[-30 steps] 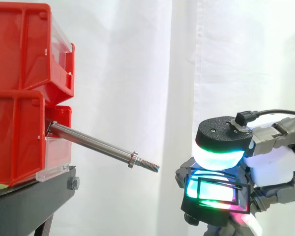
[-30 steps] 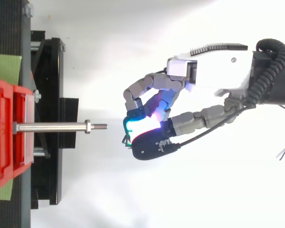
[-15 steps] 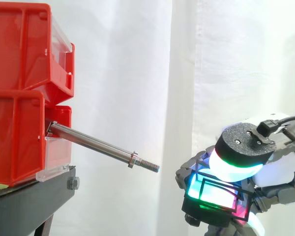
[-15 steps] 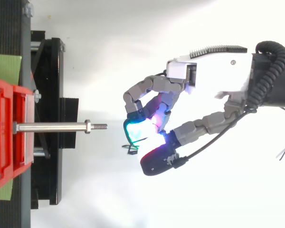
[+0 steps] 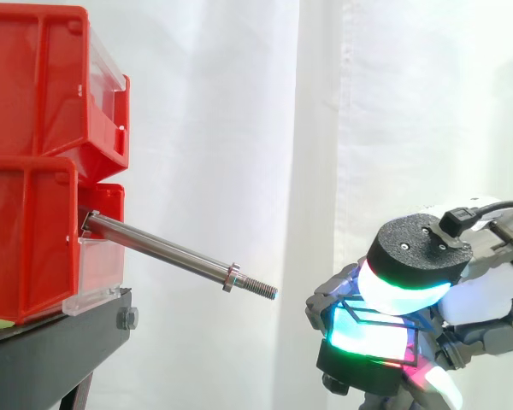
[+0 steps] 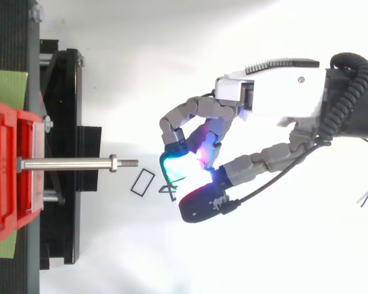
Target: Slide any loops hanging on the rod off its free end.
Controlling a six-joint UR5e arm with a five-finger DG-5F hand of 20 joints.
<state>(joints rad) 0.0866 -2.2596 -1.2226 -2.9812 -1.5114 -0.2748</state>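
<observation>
I am curling my hand [image 6: 270, 92] narrowly, fingertips pinching a thin black rectangular wire loop [image 6: 170, 191]. A second black rectangular loop [image 6: 142, 182] is sitting apart, just beyond the threaded steel rod [image 6: 67, 164] jutting from red plastic bins [image 5: 30, 154].

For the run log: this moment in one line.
rod: bare | loop: off rod, near its free end | robot hand: clear of rod

Bright, even light washed out the white curtain [image 5: 239, 128] and the white floor [image 6: 172, 257] seen from above, leaving almost no shadows; the hand's [image 6: 270, 98] cyan-green glow flared, and the steel rod [image 5: 171, 252] glinted.
</observation>
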